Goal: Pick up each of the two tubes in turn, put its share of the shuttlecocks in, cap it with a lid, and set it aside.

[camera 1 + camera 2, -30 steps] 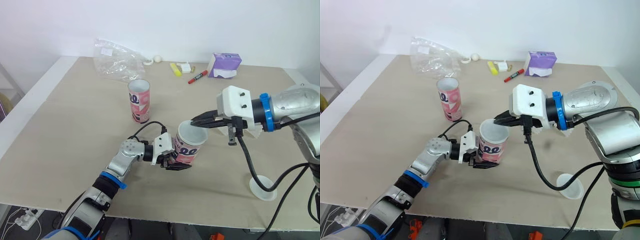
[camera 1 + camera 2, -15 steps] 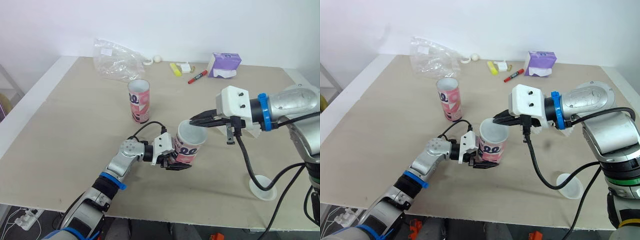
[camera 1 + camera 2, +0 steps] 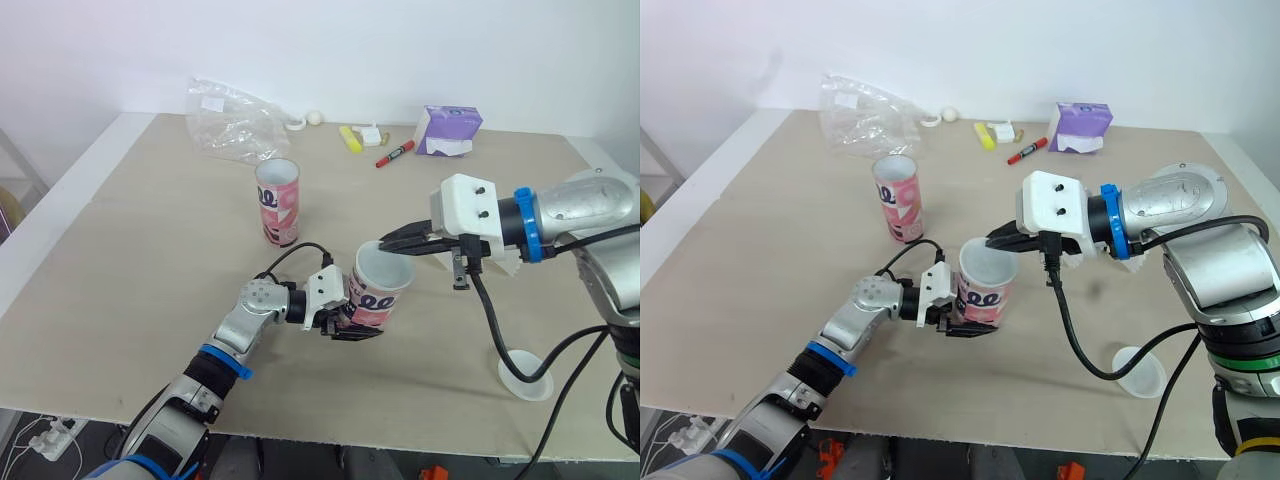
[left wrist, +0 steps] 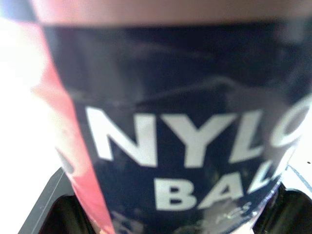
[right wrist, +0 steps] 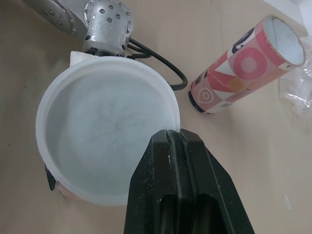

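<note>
1. Pink patterned tube (image 3: 378, 300): near the front middle of the bench (image 3: 140, 260), mouth up, leaning slightly. A white lid (image 5: 105, 141) sits across its mouth. The left wrist view shows dark label lettering on its side, close up.
2. Left tool (image 3: 350, 328): closed on the lower part of this tube, black fingers clamped on either side of it.
3. Right tool (image 3: 388, 242): comes in level from the robot's right. Fingers (image 5: 168, 146) pressed flat together with nothing seen between them, tips at the lid's rim. Cannot tell if they touch it.
4. Second tube (image 3: 278, 202): upright and uncapped, farther back and to the left, well apart from both tools.
5. Spare lid (image 3: 525, 378): flat on the bench near the front right edge, under the right arm's cable.
6. Far side of the bench: clear plastic bag (image 3: 232, 120) at the left, then yellow highlighter (image 3: 351, 138), red marker (image 3: 396, 154), purple packet (image 3: 448, 130).
</note>
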You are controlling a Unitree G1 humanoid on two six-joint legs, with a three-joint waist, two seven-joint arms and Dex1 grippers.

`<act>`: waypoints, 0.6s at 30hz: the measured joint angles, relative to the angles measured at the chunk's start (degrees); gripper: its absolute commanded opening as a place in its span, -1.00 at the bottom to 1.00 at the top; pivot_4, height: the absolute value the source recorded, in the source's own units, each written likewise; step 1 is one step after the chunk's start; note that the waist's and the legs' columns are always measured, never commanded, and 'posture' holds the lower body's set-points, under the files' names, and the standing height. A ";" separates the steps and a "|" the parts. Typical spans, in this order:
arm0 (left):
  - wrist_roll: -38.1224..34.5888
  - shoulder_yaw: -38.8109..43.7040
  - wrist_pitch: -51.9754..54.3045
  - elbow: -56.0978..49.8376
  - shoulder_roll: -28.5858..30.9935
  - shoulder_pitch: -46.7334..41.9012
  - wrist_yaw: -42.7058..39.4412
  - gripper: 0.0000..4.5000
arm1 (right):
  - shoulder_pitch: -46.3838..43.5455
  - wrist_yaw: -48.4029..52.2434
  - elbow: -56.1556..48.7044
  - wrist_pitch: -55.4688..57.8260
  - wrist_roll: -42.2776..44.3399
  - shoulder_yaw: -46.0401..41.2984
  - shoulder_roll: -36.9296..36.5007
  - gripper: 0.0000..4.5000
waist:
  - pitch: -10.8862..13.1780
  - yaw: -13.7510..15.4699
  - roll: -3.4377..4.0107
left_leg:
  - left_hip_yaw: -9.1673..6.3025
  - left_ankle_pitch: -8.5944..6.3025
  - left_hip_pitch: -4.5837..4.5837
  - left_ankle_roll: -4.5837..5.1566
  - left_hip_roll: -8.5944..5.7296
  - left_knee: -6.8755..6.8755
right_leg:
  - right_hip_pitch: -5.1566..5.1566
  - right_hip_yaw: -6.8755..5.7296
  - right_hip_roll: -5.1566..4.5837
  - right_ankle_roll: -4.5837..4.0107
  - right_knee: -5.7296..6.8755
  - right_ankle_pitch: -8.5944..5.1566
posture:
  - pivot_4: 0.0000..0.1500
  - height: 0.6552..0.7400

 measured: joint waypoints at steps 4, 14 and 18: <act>0.00 0.00 -0.01 0.04 0.00 -0.01 0.00 0.50 | 0.02 0.21 0.00 0.46 0.00 0.00 -0.02 -0.56 | 0.00 0.00 0.00 | 0.00 0.00 0.00 0.00 0.00 0.00 | 0.00 0.00 0.00 0.00 0.00 0.00 | 1.00 1.00; -0.01 -0.03 -0.11 0.24 0.02 -0.13 -0.05 0.50 | -0.38 -1.63 -0.18 6.39 4.25 -3.08 0.27 0.04 | 0.00 0.00 0.00 | 0.00 0.00 0.01 0.00 0.00 0.00 | 0.01 0.00 0.00 0.00 0.00 0.00 | 1.00 1.00; -0.02 -0.01 -0.13 0.27 0.06 -0.14 -0.06 0.50 | -2.22 -3.07 -0.11 10.53 7.95 -6.63 0.85 0.04 | 0.00 -0.01 0.00 | 0.00 0.00 0.01 0.00 0.00 0.00 | 0.01 0.00 0.00 -0.01 0.00 0.00 | 1.00 1.00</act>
